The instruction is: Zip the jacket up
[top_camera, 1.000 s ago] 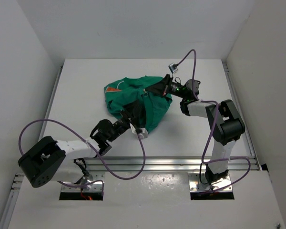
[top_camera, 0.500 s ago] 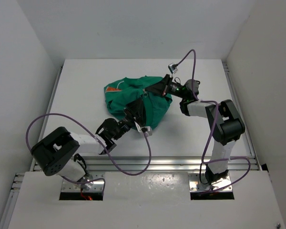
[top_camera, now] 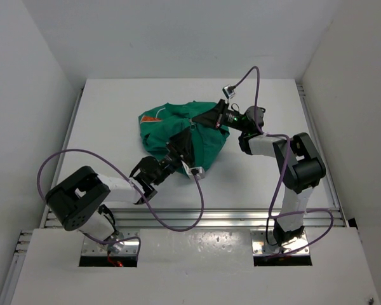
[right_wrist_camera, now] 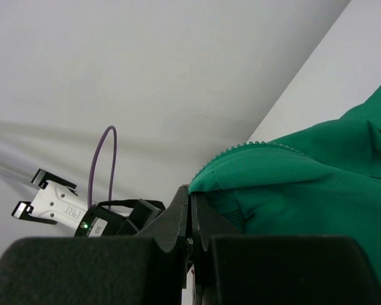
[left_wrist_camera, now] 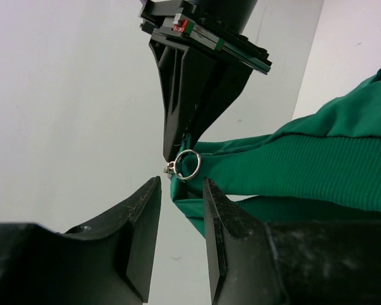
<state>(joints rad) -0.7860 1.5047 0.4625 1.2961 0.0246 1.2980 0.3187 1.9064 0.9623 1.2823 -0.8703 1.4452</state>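
Showing one green jacket, bunched in a heap on the white table and lying between the two pincers.

**Hidden or unclear.** Sleeves, hood and chest logo cannot be told apart in the crumpled cloth. From above, both pincer tips merge with dark folds. The zipper slider is largely masked by its ring pull. In each wrist view the near fingers are blurred black masses cut off at the lower edge.

**Jacket.** The fabric is plain green. A ribbed band runs away to the right of the left pincer, and a row of zipper teeth edges the fold just above and to the right of the right pincer. An orange patch shows on the far-left side of the heap, well apart from both pincers.

**Pincers.** The right pincer is closed on the jacket, clamping the cloth edge just beside the ring pull. The left pincer faces it tip to tip. Its fingers are parted by a narrow gap, with bare wall visible through the lower part. The jacket's corner sits at the mouth of the gap and the ring pull lies just beyond the tips. Whether the cloth touches the pads cannot be told.

**Count.** One jacket, one ring pull, one orange patch, two arms, two pincers.
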